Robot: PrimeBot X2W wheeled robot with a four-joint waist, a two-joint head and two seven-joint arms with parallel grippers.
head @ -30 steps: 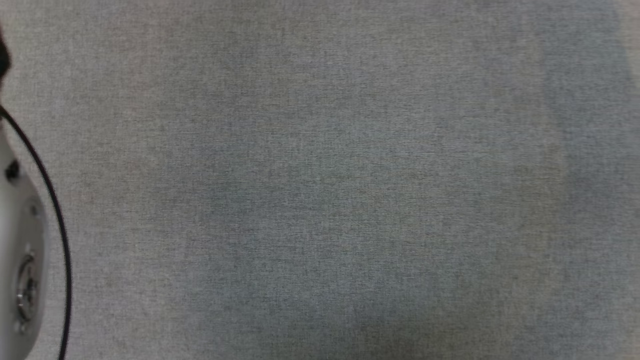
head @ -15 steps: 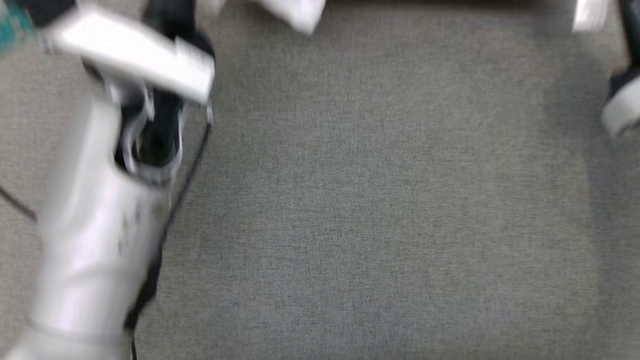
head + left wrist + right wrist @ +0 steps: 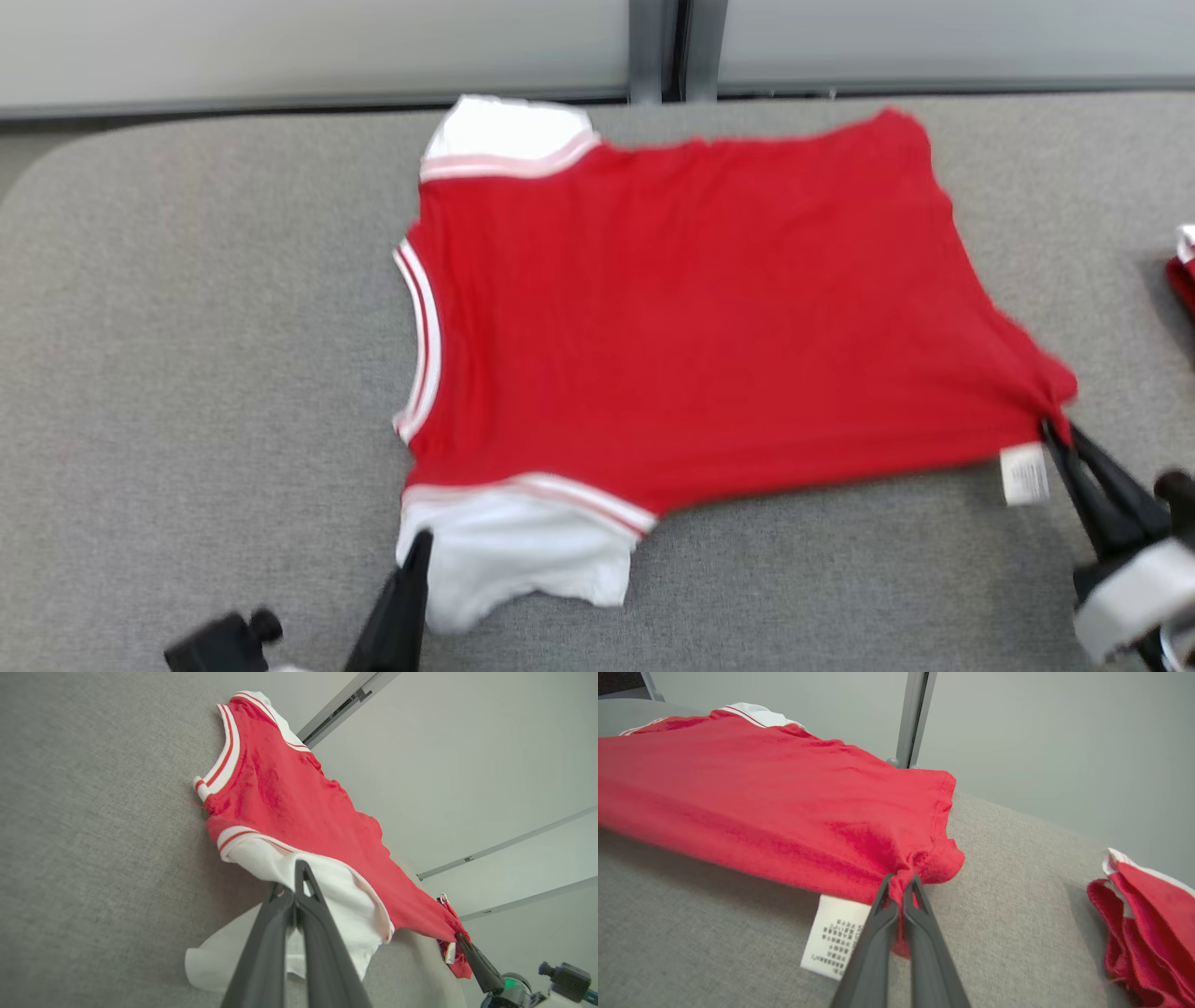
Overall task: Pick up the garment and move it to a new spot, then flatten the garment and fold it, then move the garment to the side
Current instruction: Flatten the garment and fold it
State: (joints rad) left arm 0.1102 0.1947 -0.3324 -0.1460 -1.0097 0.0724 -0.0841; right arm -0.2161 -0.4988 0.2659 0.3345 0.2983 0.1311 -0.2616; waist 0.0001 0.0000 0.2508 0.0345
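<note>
Nearest the robot, the left tool [image 3: 420, 541] has its two dark fingers pressed together on the near edge of the garment's [image 3: 691, 308] white sleeve [image 3: 523, 551], pinching the cloth. The right tool [image 3: 1047, 427] is likewise clamped tight, nipping the garment's near hem corner, where the red cloth bunches into a small pucker between the fingers. A white care label [image 3: 1024, 473] hangs out from under the garment just beside that pinched corner, its print facing up.

The garment is a red shirt with white sleeves and red-and-white striped trim. It is spread out over the grey bench [image 3: 187, 327], its near side held up off it by the two tools, with its neckline toward the robot's left and its hem toward the right. Its body stretches away from the two tools. The second white sleeve [image 3: 509, 131] lies at the garment's far edge.

Well apart from the garment's hem, further to the robot's right, sits a folded pile of red cloth [image 3: 1148, 914] on the bench. Beyond the garment's far edge stand pale grey panels [image 3: 280, 47] joined by an upright post [image 3: 663, 47].
</note>
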